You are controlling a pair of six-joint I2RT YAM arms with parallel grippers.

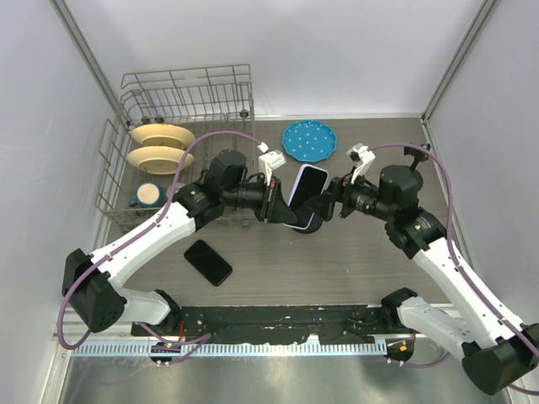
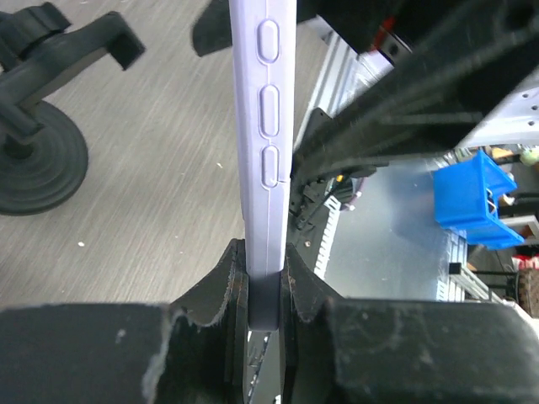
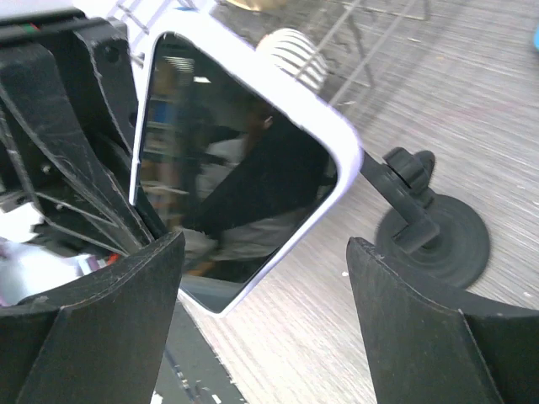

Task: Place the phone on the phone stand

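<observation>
Directions are clock-face in top view, 12 = far wall.

1. Near zone: black phone lies flat on table, approx. 8 o'clock from the grippers, well apart from them.
2. Mid-table, L side: left gripper comes in from 9 o'clock. Jaws are clamped tight on white-cased phone, pinching one thin edge. Side buttons show above the grip pt.
3. Phone pos.: held up on edge, tilted, screen facing R arm, off the table surface.
4. Mid-table, R side: right gripper comes in from 3 o'clock. Fingers spread wide either side of the phone, w/ gap visible on both sides, no contact.
5. Phone stand: black, round base, on table just at 6 o'clock of the phone. Phone not seated on it.
6. Far zone: blue plate at 12 o'clock. Dish rack at 10 o'clock, holding cream plates and a cup.
</observation>
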